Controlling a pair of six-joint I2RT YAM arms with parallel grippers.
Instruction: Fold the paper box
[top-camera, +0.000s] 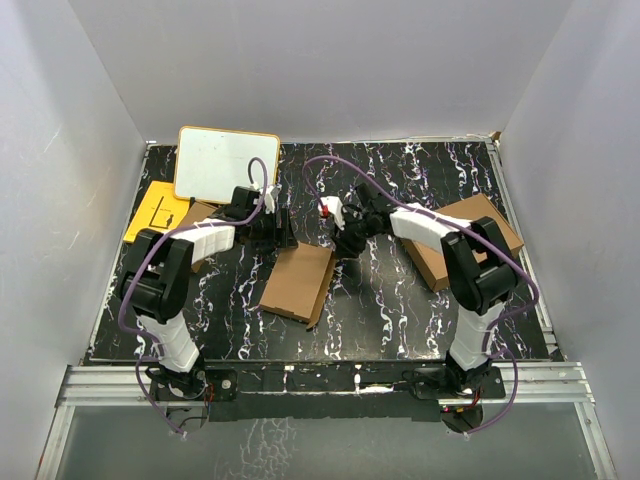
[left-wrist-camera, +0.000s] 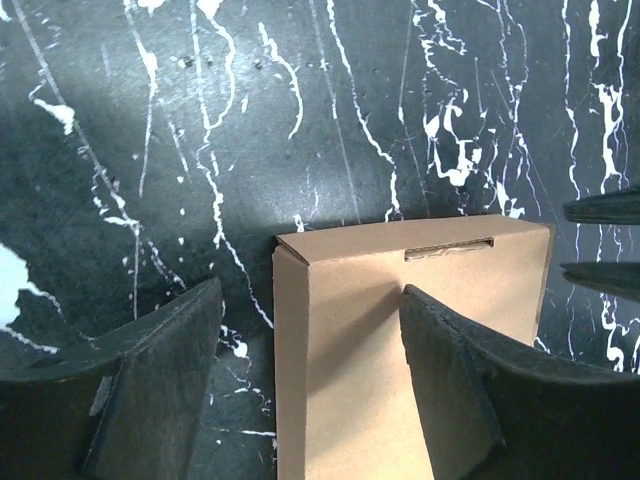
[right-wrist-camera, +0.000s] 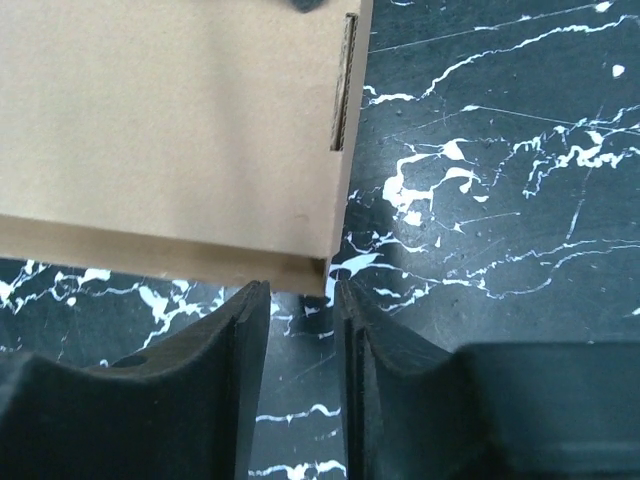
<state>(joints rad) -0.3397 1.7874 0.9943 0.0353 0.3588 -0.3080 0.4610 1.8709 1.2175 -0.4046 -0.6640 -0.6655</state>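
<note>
The paper box (top-camera: 298, 282) lies flat near the middle of the table (top-camera: 400, 300), between the two arms. Its lid is down but its right wall leans outward. A narrow slot (left-wrist-camera: 448, 250) shows along the far edge, with what looks like a tab seated in it, so the folding seems almost finished (whether the tab is fully home I cannot tell).

The left claw (left-wrist-camera: 310, 300) is spread wide over the box's far left corner. One finger hangs above the lid and the other over bare table beside the left wall, gripping nothing. That position lets it steady the lid or push it down if it springs up.

The right claw (right-wrist-camera: 297, 300) sits at the far right corner with its fingers only slightly parted. Table shows through the gap, the corner lies just beyond the tips, and nothing is pinched. A narrow claw like this suits nudging or pressing an edge, not grasping.

Further out, a larger brown box (top-camera: 465, 240) rests by the right arm. A whiteboard (top-camera: 225, 163) and a yellow sheet (top-camera: 155, 210) lie at the far left.
</note>
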